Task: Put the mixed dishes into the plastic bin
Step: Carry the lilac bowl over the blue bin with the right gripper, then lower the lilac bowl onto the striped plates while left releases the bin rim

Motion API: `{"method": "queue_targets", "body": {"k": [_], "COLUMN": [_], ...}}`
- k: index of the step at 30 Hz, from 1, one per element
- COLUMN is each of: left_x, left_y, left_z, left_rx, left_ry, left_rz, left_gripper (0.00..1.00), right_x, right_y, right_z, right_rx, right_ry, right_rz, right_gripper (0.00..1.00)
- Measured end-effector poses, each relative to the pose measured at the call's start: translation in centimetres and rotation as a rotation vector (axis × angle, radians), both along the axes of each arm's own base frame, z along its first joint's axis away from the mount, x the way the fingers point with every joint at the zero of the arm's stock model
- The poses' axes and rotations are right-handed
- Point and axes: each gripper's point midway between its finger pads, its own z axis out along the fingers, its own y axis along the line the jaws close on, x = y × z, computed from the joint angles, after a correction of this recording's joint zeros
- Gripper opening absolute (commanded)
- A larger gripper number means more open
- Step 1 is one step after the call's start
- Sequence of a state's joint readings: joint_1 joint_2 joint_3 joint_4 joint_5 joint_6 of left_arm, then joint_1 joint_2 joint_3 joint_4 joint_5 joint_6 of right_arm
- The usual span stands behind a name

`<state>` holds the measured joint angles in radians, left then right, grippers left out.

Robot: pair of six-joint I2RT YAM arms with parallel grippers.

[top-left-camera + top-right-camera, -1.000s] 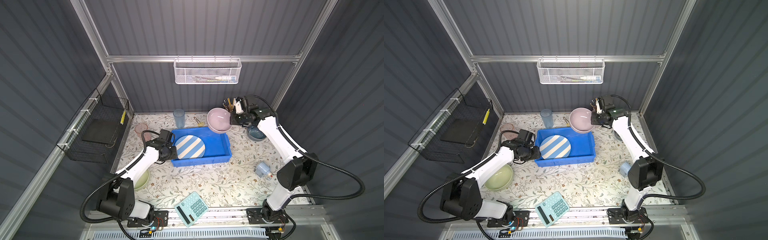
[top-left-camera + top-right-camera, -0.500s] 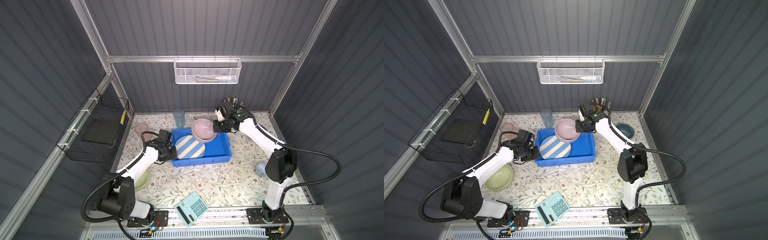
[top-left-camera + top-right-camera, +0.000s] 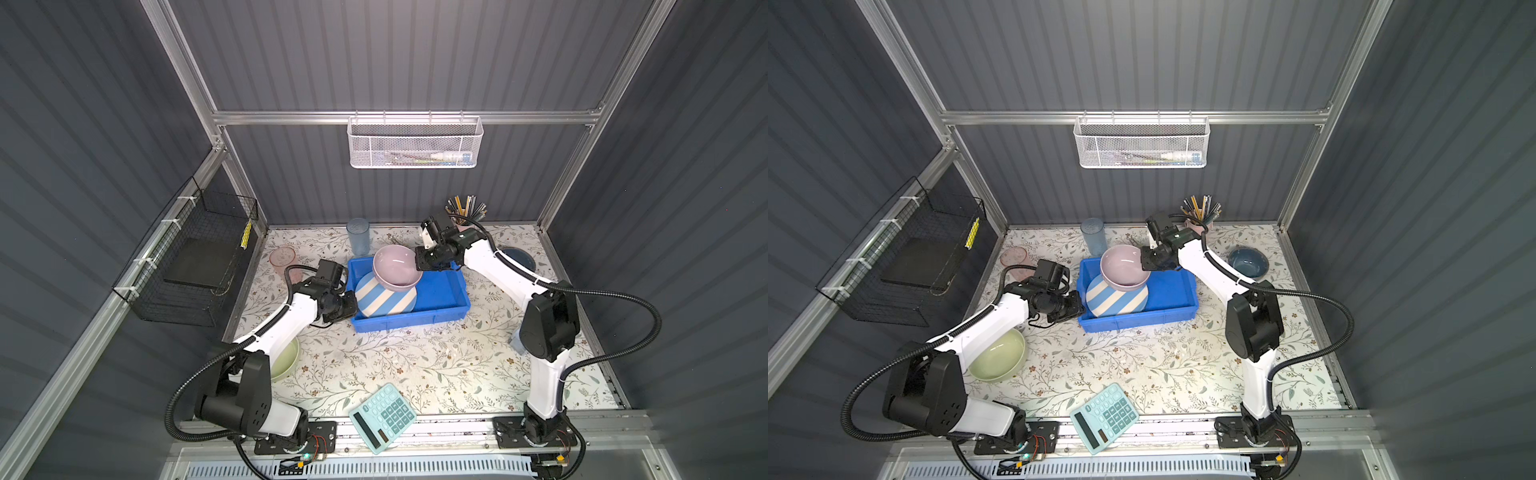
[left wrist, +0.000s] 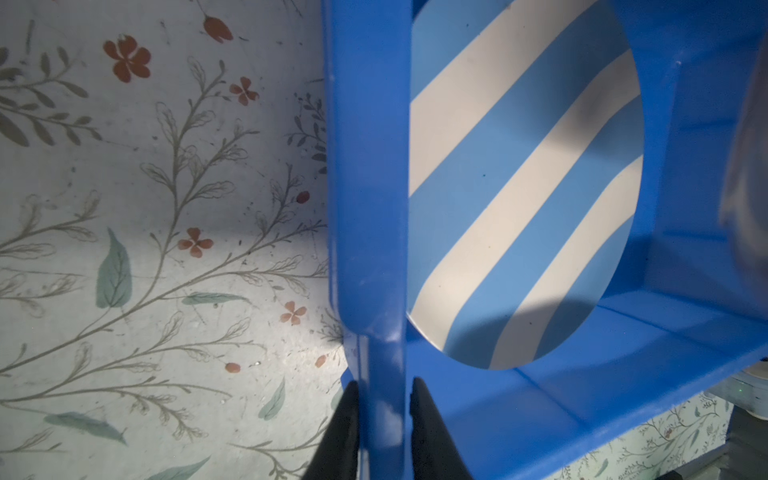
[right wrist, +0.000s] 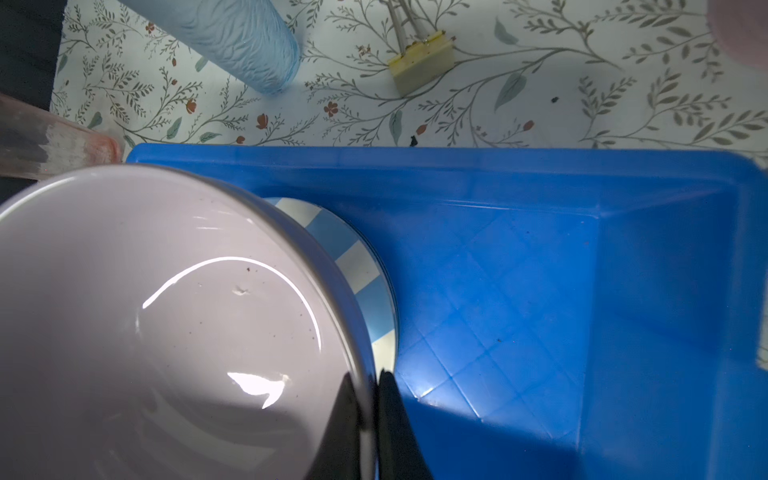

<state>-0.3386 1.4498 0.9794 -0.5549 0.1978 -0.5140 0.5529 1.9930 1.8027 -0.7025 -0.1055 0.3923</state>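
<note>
Pinching pink bowl (image 5: 166,311), right claw (image 5: 370,374), over bin (image 5: 415,160)

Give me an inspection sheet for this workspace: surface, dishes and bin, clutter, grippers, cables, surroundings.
Surface: floral-patterned tabletop, a few dark specks.
Job's things: blue-white striped plate lies in the bright-blue plastic bin; pink bowl held over the plate; pale-green bowl, dark-blue bowl, translucent blue tumbler and translucent pink tumbler stand outside the bin.
Clutter: mint-green calculator at the front edge; pink cup of pencils at the rear; small pale-yellow binder clip behind the bin.
Grippers: left gripper clamps the bin's rim; right gripper shut on the pink bowl's rim.
Cables: black corrugated cables loop beside both arms, clear of the dishes.
Surroundings: white mesh basket on the rear wall; black wire basket on the left wall.
</note>
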Motion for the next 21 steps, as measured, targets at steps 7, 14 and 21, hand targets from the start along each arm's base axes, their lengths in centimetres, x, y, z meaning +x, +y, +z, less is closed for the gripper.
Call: {"method": "queue_targets", "body": {"k": [7,14,21], "left_x": [0.1,0.0,-0.1], "left_y": [-0.5,-0.3,1.0], "left_z": [0.0,0.4,2.4], "left_rx": [-0.03,-0.023,0.037], "left_ry": [-0.003,-0.011,-0.055], "left_rz": [0.001,0.0,0.012], "left_gripper": [0.3,0.43,0.5], "right_x": [-0.7,-1.2,-1.0], "right_y": [1.0,1.0,1.5], "right_z": [-2.9,-5.1,-5.2], "right_rx": [-0.05,-0.113,-0.115], "right_ry": [0.045,0.075,0.066], "right_rz": [0.024,0.034,0.038], "right_gripper": [0.0,0.0,0.0]}}
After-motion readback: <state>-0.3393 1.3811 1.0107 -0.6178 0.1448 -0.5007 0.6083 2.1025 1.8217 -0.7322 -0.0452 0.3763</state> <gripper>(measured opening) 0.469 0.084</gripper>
